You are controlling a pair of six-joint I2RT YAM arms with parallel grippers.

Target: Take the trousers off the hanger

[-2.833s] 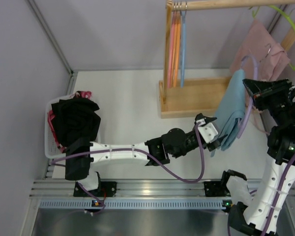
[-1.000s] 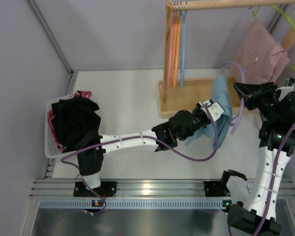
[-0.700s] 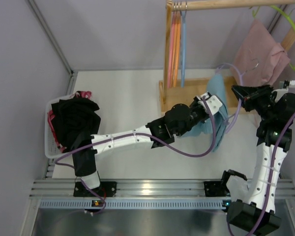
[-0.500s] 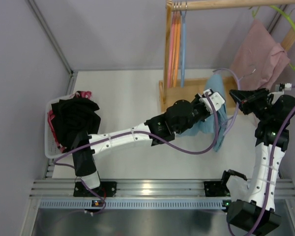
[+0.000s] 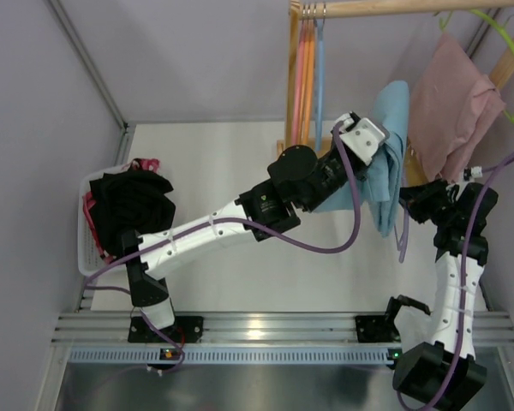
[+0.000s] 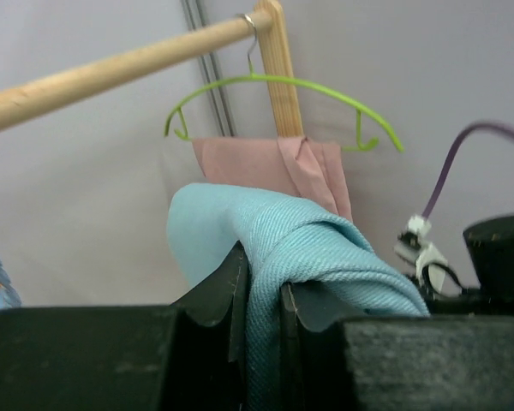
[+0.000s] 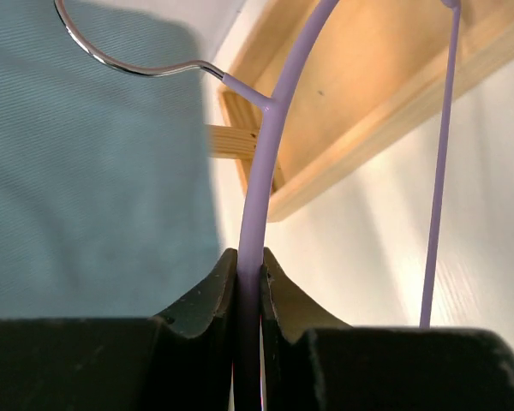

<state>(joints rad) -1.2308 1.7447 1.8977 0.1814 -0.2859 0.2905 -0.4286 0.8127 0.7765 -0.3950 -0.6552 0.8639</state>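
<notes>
The trousers (image 5: 392, 145) are light blue cloth, bunched and lifted in front of the wooden rack. My left gripper (image 5: 366, 139) is shut on a fold of them; in the left wrist view the cloth (image 6: 317, 244) drapes over the pinching jaws (image 6: 264, 276). The hanger (image 7: 270, 128) is thin purple wire with a metal hook. My right gripper (image 7: 248, 261) is shut on its purple arm. In the top view the right gripper (image 5: 417, 199) sits low beside the hanging end of the trousers. How much cloth still lies on the hanger is hidden.
A wooden rack has its rail (image 5: 368, 8) above and its base (image 5: 325, 175) on the table. A pink garment (image 5: 454, 103) hangs on a green hanger (image 6: 283, 84). Orange and blue hangers (image 5: 308, 77) hang at the left. A white basket (image 5: 86, 244) of dark clothes stands far left.
My left arm has raised the trousers up and back towards the rail. My right gripper has drawn the hanger down and towards the near edge, away from the pink garment.
</notes>
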